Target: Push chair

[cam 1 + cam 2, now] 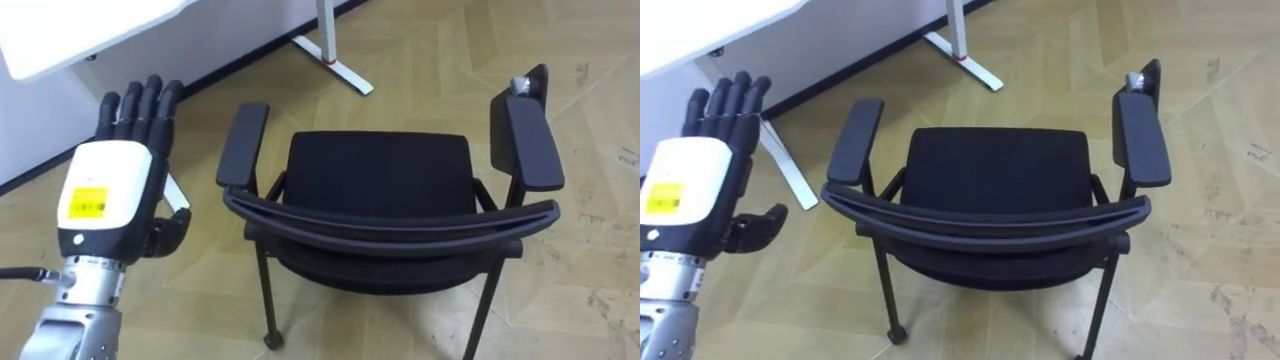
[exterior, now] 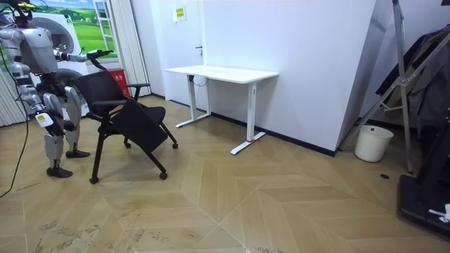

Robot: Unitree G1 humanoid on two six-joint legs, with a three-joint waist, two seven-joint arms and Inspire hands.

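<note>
Parquet flooring of pale wood (image 1: 430,60) is carrying the black chair (image 1: 380,175), a metal-legged one with a padded seat and two armrests. It is standing directly in front of us, its curved backrest (image 1: 390,218) nearest to us and its seat facing the white desk (image 1: 80,25) with white metal legs. The chair is sitting short of the desk, near the desk's long white foot (image 1: 335,60) but apart from it.

We are holding our left hand (image 1: 105,195) up beside the chair's left armrest (image 1: 243,145), with the back of the hand towards us. Its fingers (image 1: 145,105) are stretching out straight and slightly spread, gripping nothing and staying apart from the chair.

In the room view we are standing upright behind the chair at the room view's left, and our right hand (image 2: 46,121) is hanging low by our thigh; we cannot tell how it is held.
</note>
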